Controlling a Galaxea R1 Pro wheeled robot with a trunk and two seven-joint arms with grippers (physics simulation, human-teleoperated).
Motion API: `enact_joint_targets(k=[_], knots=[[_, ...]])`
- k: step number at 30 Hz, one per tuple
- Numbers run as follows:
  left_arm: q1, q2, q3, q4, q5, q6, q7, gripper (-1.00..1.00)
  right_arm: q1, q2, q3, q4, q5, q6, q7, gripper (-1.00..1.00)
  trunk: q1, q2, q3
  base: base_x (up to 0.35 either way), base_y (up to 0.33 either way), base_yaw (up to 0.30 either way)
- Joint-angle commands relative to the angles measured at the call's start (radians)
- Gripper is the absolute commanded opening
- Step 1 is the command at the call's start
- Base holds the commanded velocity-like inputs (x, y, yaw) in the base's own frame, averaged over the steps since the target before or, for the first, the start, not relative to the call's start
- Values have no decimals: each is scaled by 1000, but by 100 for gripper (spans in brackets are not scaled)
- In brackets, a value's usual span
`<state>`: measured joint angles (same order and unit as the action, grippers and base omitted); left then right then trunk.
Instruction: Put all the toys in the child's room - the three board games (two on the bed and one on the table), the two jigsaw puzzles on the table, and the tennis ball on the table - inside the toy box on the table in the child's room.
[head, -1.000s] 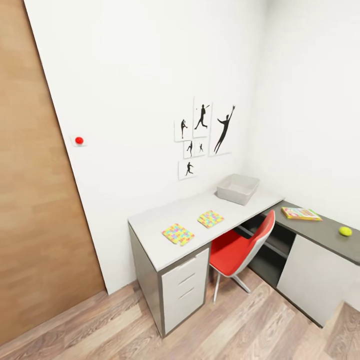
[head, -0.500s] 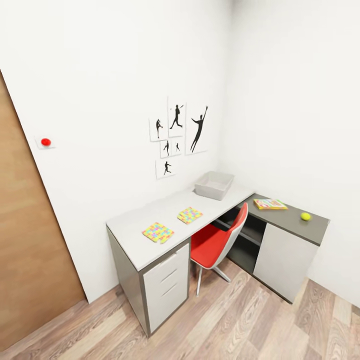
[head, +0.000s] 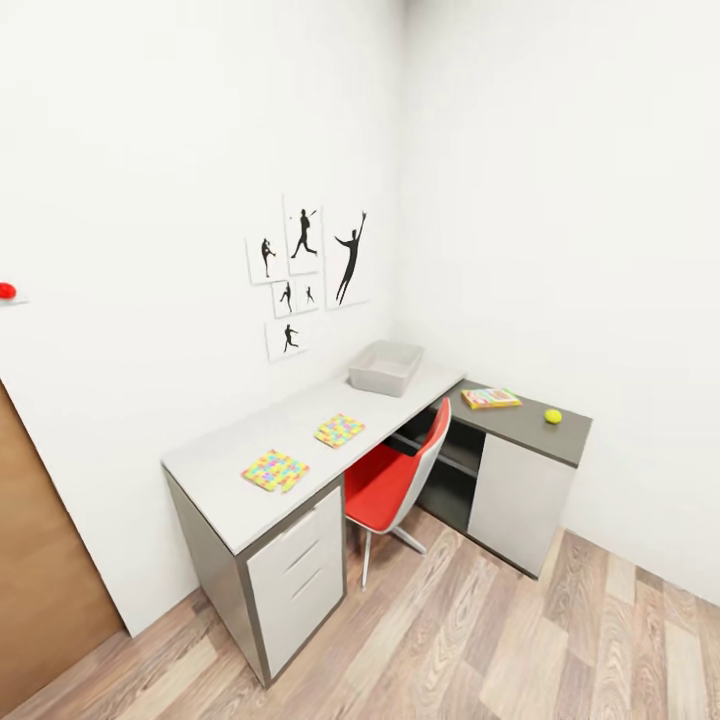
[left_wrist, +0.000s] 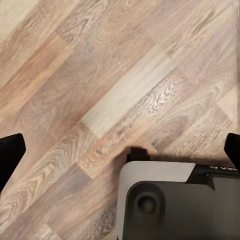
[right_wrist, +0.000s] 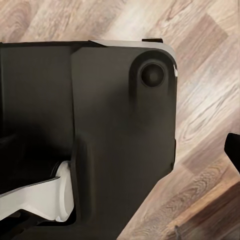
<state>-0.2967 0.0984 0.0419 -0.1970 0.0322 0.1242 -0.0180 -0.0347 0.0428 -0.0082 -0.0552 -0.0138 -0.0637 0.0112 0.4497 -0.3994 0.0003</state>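
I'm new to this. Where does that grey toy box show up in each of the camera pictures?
Head view: the toy box sits at the far end of the table, against the wall below the posters.
Left wrist view: looks down at floor and the robot's base.
Right wrist view: base and floor again.
Shared landmark: the wood-plank floor.

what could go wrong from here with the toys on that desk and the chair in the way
1. The red chair sits tucked in at the desk's corner, so the base may bump it when approaching the toy box.
2. The tennis ball lies near the edge of the dark side unit; a nudge might roll it off.
3. The two jigsaw puzzles lie flat on the table, so they are likely hard to pinch.
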Motion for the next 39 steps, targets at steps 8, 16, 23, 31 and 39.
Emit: enact_joint_targets(k=[8, 16, 23, 31, 39], knots=[[1, 0, 4, -2, 3, 7, -2, 100, -1, 0, -1, 2, -2, -4, 1, 100, 0, -1, 0, 0, 0, -288], [1, 0, 4, -2, 3, 7, -2, 100, -1, 0, -1, 2, -3, -4, 2, 100, 0, -1, 0, 0, 0, -288], [1, 0, 4, -2, 3, 7, -2, 100, -1, 0, -1, 2, -3, -4, 2, 100, 0, -1, 0, 0, 0, -288], [1, -2, 4, -2, 3, 7, -2, 100, -1, 0, -1, 2, -3, -4, 1, 100, 0, -1, 0, 0, 0, -288], [1, -2, 4, -2, 3, 7, -2, 100, -1, 0, -1, 2, -3, -4, 2, 100, 0, -1, 0, 0, 0, -288]])
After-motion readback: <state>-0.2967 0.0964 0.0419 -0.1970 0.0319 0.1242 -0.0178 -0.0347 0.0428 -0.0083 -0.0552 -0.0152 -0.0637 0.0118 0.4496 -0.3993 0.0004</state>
